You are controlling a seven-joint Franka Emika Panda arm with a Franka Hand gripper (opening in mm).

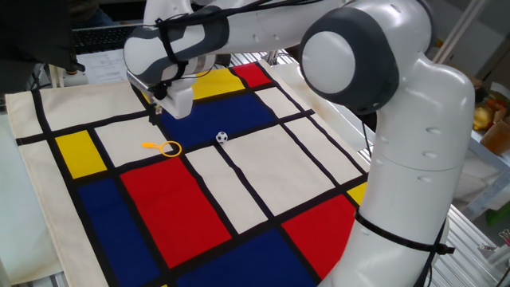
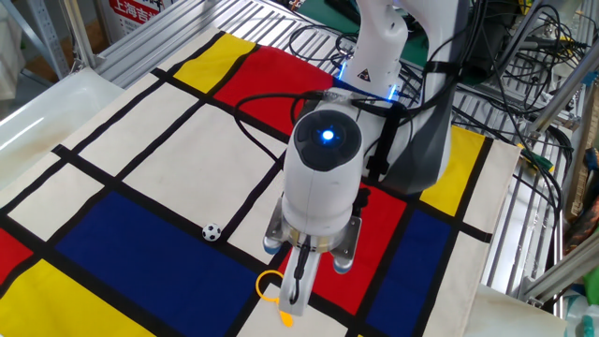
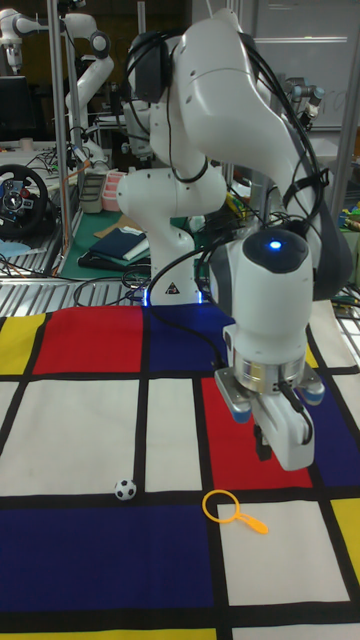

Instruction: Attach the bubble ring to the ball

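Observation:
The bubble ring (image 1: 169, 148), a thin yellow hoop with a short orange handle, lies flat on the patterned cloth; it also shows as bubble ring (image 2: 270, 285) and bubble ring (image 3: 225, 507). The ball (image 1: 221, 137), tiny and black-and-white, rests on the cloth a short way from the hoop, seen too as ball (image 2: 212, 231) and ball (image 3: 124, 489). My gripper (image 1: 169, 109) hangs above the cloth close to the ring, touching neither thing. From the side, the gripper (image 2: 293, 298) partly covers the ring's handle. Its black fingers (image 3: 290, 445) read as one block, so the gap is unclear.
A cloth (image 1: 239, 183) of red, blue, yellow and white rectangles with black lines covers the table. My arm's large white body (image 1: 398, 159) fills the right side. Cables and metal racks (image 2: 524, 112) stand behind the table's far edge.

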